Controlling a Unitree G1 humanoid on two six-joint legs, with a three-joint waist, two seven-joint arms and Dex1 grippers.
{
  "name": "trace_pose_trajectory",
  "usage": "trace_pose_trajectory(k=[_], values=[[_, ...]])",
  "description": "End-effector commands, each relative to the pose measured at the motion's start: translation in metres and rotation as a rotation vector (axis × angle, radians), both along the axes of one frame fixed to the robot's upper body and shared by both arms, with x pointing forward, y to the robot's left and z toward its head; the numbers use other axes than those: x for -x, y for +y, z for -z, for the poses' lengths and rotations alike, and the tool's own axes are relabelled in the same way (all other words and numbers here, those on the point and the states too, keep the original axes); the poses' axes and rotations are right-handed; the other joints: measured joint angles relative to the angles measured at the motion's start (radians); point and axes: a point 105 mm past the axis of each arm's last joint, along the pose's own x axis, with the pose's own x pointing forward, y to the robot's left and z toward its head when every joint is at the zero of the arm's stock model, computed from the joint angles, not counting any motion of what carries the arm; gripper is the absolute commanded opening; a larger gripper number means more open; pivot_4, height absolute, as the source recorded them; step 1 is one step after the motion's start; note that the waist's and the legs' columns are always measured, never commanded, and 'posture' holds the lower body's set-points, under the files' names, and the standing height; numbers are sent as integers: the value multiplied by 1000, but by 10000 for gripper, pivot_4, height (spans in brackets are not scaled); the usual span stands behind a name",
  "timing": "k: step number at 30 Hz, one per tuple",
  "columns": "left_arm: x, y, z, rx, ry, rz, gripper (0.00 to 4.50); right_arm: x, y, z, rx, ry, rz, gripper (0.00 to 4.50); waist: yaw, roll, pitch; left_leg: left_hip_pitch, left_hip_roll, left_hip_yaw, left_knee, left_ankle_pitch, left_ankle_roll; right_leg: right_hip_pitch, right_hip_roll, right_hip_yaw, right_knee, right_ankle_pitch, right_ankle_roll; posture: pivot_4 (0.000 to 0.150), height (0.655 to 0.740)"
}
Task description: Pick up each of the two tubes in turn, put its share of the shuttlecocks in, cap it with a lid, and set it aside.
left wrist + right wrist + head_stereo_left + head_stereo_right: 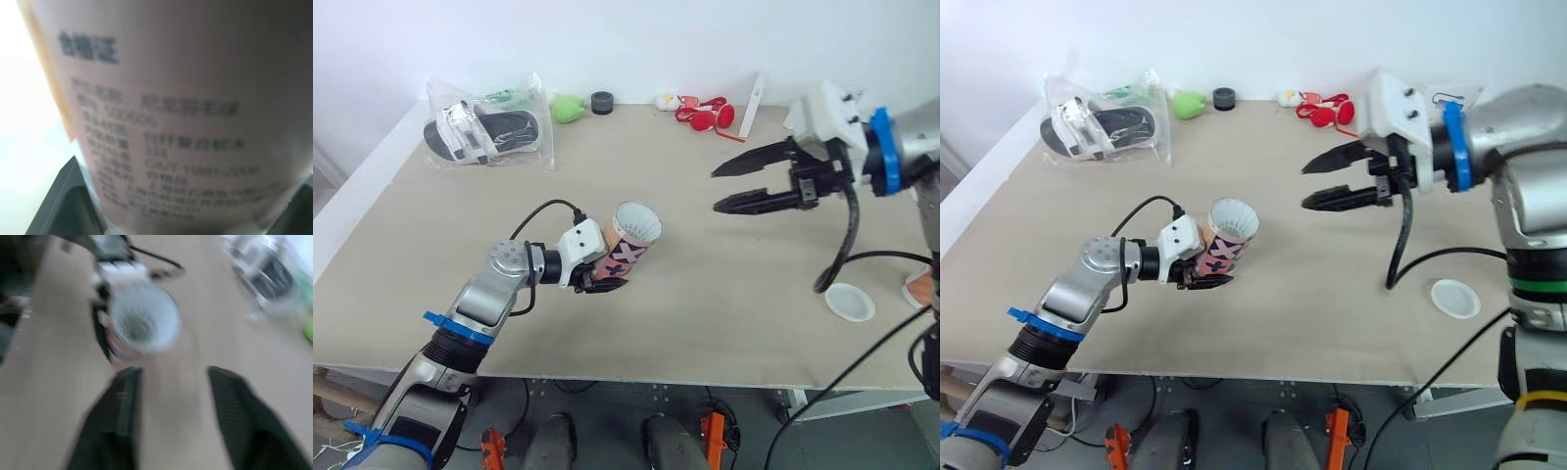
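From the head, we see the left gripper (607, 284) pinching a pink-and-orange shuttlecock tube (628, 245) by its lower end. It is over the middle of the bench (724, 323), a little toward the front edge. The tube is tilted, its open white-rimmed mouth turned toward the right gripper (715, 191). That gripper hangs over the right half of the bench with its fingers spread and nothing between them. A white lid (850, 302) lies flat near the front right corner, well apart from the tube. At the far left corner lies a clear bag of sandals (489, 127) (a green lump (568, 108) and a black round piece (601, 102) sit just beside it along the far edge).

At the left wrist, we see the tube's printed label close up, with the black fingers (54, 205) pressed against its wall on either side.

At the right wrist, we see the spread fingers (122, 416) pointing at the tube's round mouth, which faces them; what is inside is too blurred to tell.
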Motion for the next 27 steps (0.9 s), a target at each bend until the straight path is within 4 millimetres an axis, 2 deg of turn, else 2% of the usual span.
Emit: trace_pose_trajectory(k=[1, 2, 3, 5, 12, 16, 20, 22, 24, 27], values=[[-2, -10, -8, -4, -29, 5, 29345, 4, 19, -1, 95, -50, -97, 5297, 0, 0, 0, 0, 0, 0, 0, 0, 0, 0, 0, 0, 0, 0, 0, 1500, 7400], [-2, -13, -7, -6, -23, 7, 29345, 1, 24, 3, 137, -66, -115, 1499, 1, 0, 0, 0, 0, 0, 0, 0, 0, 0, 0, 0, 0, 0, 0, 1500, 7400], [-2, -16, -7, -7, -19, 9, 29345, -2, 28, 8, 193, -91, -131, 591, 2, 0, 0, 0, 0, 0, 0, 0, 0, 0, 0, 0, 0, 0, 0, 1500, 7400], [-3, -23, -8, -6, -16, 13, 29345, -12, 36, 20, 314, -154, -153, 591, 4, 0, 0, -1, 0, 0, 0, 0, 0, 0, 0, 0, 0, 0, 0, 1500, 7400], [1, -36, -11, -1, -13, 33, 29345, -45, 57, 49, 528, -253, -192, 591, 3, 0, 0, 0, 0, -1, 0, 0, 0, -1, 1, -1, 1, 1, -2, 1500, 7400], [3, -39, -11, 3, -10, 38, 29345, -51, 69, 69, 624, -244, -245, 591, 2, 0, 0, 1, 0, -1, 0, 0, 0, 0, 1, -1, 2, 3, -5, 1500, 7400], [3, -39, -11, 8, -9, 35, 29345, -46, 75, 85, 667, -212, -312, 591, 1, 0, 0, 2, 0, -2, 1, 0, -1, 0, 1, -1, 3, 3, -5, 1500, 7400], [4, -39, -11, 8, -8, 33, 29345, -42, 79, 87, 665, -207, -338, 591, 0, 0, 0, 3, 1, -2, 1, 1, -1, 1, 2, -1, 4, 2, -5, 1500, 7400], [4, -39, -11, 9, -7, 30, 29345, -37, 83, 82, 628, -206, -355, 591, -1, 0, 0, 4, 2, -2, 1, 1, -1, 1, 3, -1, 4, 2, -5, 1500, 7400], [4, -38, -10, 12, -6, 25, 29345, -31, 87, 57, 536, -242, -361, 591, -1, 0, 0, 4, 2, -3, 1, 2, -2, 1, 4, -2, 5, 2, -5, 1500, 7400]])
